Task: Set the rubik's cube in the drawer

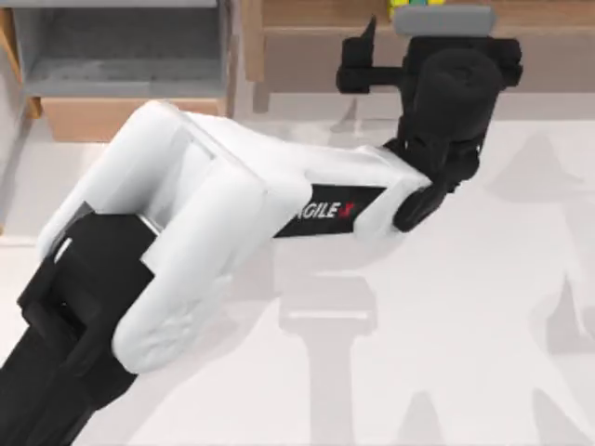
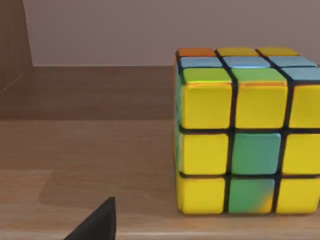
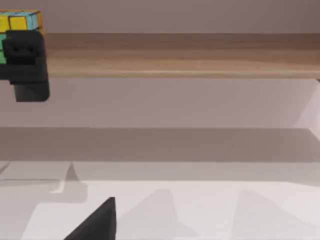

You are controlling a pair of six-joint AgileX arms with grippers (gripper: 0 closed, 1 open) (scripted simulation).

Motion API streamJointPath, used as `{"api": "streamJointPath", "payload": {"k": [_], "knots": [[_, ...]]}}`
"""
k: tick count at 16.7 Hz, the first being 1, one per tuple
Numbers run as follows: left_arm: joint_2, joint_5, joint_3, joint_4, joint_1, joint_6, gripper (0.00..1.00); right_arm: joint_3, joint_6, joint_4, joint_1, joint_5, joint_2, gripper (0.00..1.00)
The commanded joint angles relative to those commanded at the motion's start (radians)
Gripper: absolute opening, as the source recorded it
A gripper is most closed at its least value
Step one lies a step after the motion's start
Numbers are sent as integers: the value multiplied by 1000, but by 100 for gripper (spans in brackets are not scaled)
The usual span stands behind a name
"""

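The rubik's cube (image 2: 240,145), yellow and green tiles on dark grid lines, rests on a long brown wooden shelf (image 2: 90,150) at the table's back right. In the top view a yellow sliver of the cube (image 1: 414,5) peeks out past my left arm's wrist. My left gripper (image 1: 390,51) is at the shelf's front, close to the cube and open, with nothing held; one fingertip (image 2: 100,222) shows short of the cube. The drawer (image 1: 121,116) stands pulled out at the back left, with a tan front and a grey inside. My right gripper is open, and its fingertip (image 3: 97,222) hangs over the table.
My left arm (image 1: 214,214) stretches diagonally across the table from the front left to the shelf (image 1: 316,42). The right wrist view shows the shelf edge (image 3: 175,55), the left gripper (image 3: 22,65) before the cube (image 3: 20,20), and pale tabletop (image 3: 200,210) below.
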Motion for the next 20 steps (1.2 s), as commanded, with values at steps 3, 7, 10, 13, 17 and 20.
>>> {"api": "streamJointPath", "payload": {"k": [3, 7, 10, 13, 17, 20], "knots": [[6, -2, 5, 2, -2, 0, 100, 0, 0, 0, 0, 0, 0, 100], [11, 0, 16, -8, 2, -1, 100, 0, 0, 0, 0, 0, 0, 100], [44, 1, 98, -53, 0, -1, 100, 0, 0, 0, 0, 0, 0, 100], [86, 12, 195, -109, 12, -2, 100, 0, 0, 0, 0, 0, 0, 100], [153, 55, 326, -167, 55, -3, 100, 0, 0, 0, 0, 0, 0, 100], [194, 75, 372, -181, 74, -5, 100, 0, 0, 0, 0, 0, 0, 100]]}}
